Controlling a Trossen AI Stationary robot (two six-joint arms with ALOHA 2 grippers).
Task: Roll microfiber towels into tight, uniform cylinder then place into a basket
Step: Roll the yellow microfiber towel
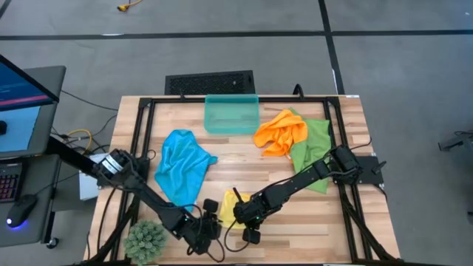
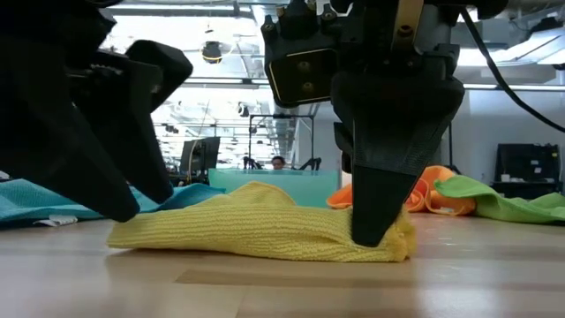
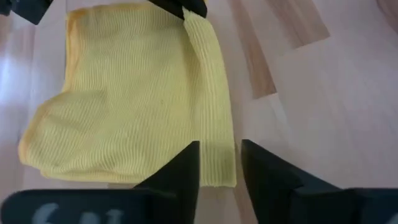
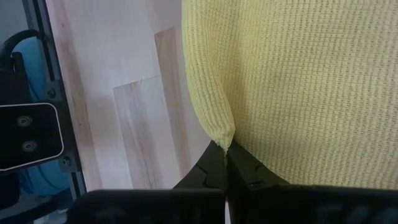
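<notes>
Step in hand: rolling of the yellow towel [image 1: 228, 205]; judged early, since it lies mostly flat with only one long edge folded or rolled over; no towel is in the basket [image 1: 231, 114] yet
Yellow towel: at the near edge of the worktop [image 1: 244, 155], between the two claws; well apart from the basket at the far side
Right claw [image 4: 227, 151]: fingers pressed together, pinching a corner of the rolled edge of the yellow towel; in the low view it stands upright on the cloth's end
Left claw [image 3: 220, 163]: fingers spread a little, one on each side of the rolled edge's other end; no grip on the cloth shows
Next move calls for: a firm hold at both ends of the rolled edge, then even turning across the flat part so the cylinder comes out tight and uniform
Other towels: blue towel [image 1: 181, 164] left of centre; orange towel [image 1: 281, 131] and green towel [image 1: 312, 148] right of the basket; all crumpled, unrolled
</notes>
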